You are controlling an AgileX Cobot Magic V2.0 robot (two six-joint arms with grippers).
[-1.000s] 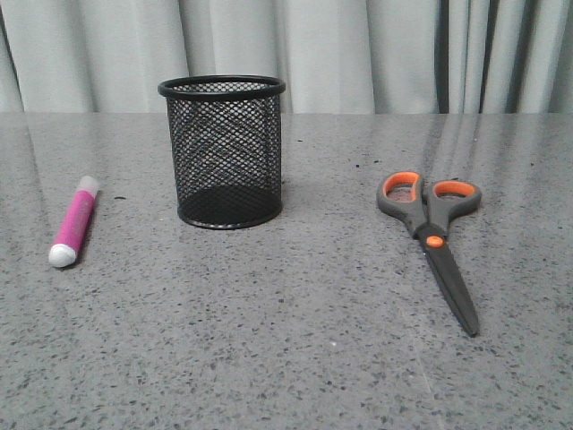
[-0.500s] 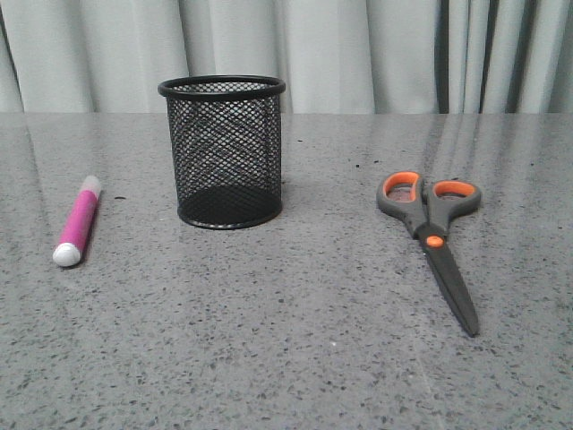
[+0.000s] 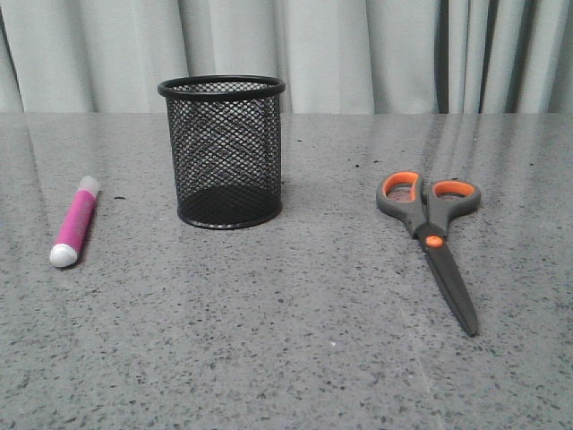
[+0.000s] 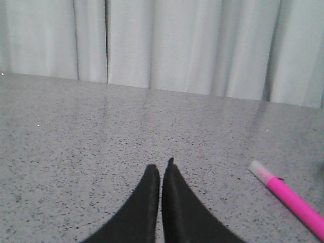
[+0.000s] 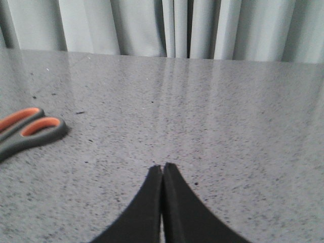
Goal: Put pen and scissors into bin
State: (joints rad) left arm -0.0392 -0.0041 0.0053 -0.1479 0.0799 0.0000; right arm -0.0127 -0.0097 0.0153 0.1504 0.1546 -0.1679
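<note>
I see both sets of black fingers pressed together, empty: left, right. Magenta pen and grey-orange scissors lie well off them on the speckled worktop — only front view shows the upright black mesh bin.

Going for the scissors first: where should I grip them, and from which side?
Probably at the narrow neck by the orange pivot of the scissors, coming straight down. They lie flat and closed on the table, handles away, blade tip toward the robot, so the fingers should straddle the neck crosswise. The right gripper is nearest and now shut; open it first.
</note>
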